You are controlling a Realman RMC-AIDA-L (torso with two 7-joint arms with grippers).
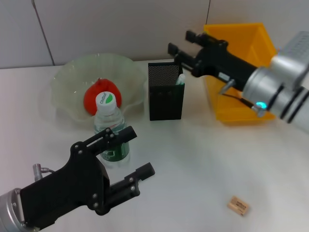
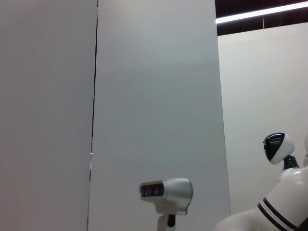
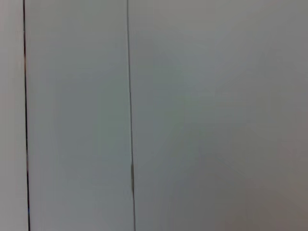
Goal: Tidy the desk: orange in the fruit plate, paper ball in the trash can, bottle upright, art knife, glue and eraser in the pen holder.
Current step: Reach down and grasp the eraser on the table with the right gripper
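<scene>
In the head view the orange (image 1: pixel 99 98) lies in the pale green fruit plate (image 1: pixel 72 77). A clear bottle (image 1: pixel 110 129) with a white and green cap stands upright in front of the plate. The black mesh pen holder (image 1: pixel 165 92) has a white and green glue stick (image 1: pixel 181 79) poking out of it. An eraser (image 1: pixel 238 205) lies on the table at the near right. My left gripper (image 1: pixel 139 152) is open just in front of the bottle. My right gripper (image 1: pixel 184 42) is open above the pen holder's far right. The yellow trash can (image 1: pixel 241 72) stands at the back right. Paper ball and art knife are out of view.
The white table (image 1: pixel 193 159) stretches between the pen holder and the eraser. Both wrist views show only grey wall panels; the left wrist view also has a white device (image 2: pixel 166 192) and a white robot body (image 2: pixel 274 202) farther off.
</scene>
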